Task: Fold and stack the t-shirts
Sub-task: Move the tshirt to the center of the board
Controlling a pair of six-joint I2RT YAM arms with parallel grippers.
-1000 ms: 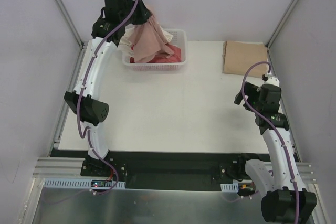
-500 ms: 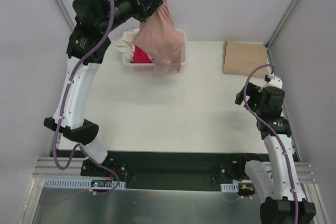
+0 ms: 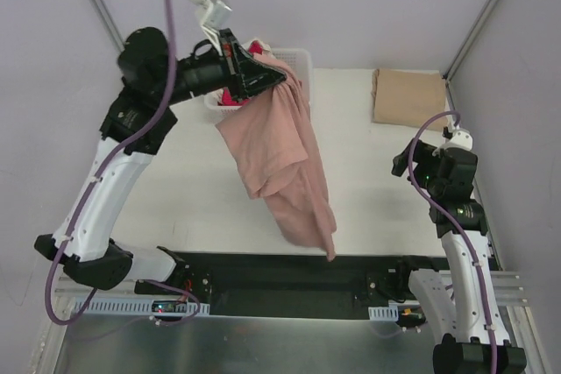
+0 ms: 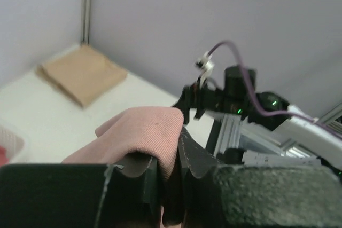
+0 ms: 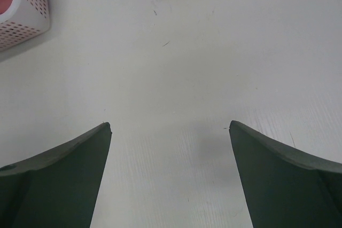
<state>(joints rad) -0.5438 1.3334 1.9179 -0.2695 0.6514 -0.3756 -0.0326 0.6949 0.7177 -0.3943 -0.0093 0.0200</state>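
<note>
Left gripper (image 3: 279,78) clamps the pink t-shirt (image 3: 282,151), which hangs toward six o'clock below the basket (image 3: 303,59); right gripper (image 5: 170,132), at three o'clock, stands apart.

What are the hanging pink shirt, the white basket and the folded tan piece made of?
Dusty-pink t-shirt: soft fine-ribbed knit, likely cotton; drapes in loose folds. White lattice basket: rigid moulded plastic, smooth, perforated walls. Folded tan t-shirt: matte cloth, probably cotton; weave too small to tell.
</note>
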